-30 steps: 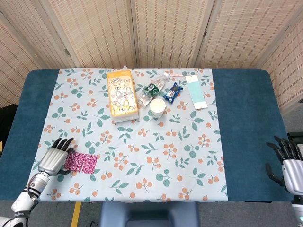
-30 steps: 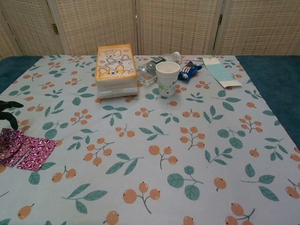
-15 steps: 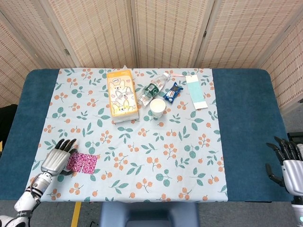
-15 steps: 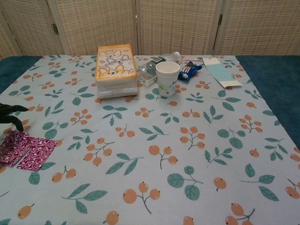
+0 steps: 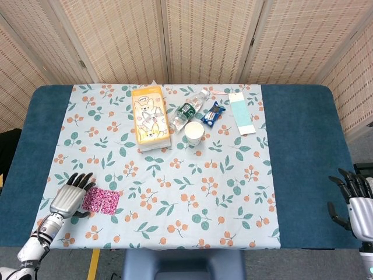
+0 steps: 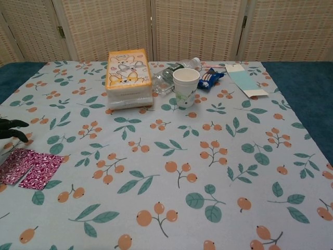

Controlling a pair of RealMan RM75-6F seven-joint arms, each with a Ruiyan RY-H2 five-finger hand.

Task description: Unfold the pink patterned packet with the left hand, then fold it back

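Packet (image 5: pixel 101 200) lies opened flat at the desk's (image 5: pixel 303 175) near left edge; the left hand (image 5: pixel 69 199), fingers spread and holding nothing, has shifted slightly (refolding apparently next).

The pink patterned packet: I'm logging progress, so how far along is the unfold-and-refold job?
Done: the pink patterned packet lies spread flat on the floral tablecloth, so the unfolding looks finished. In hand: the left hand sits at the packet's left edge, fingers apart, with no clear grip showing. Left: folding it back, which is not yet done. The right hand is idle over the right table edge.
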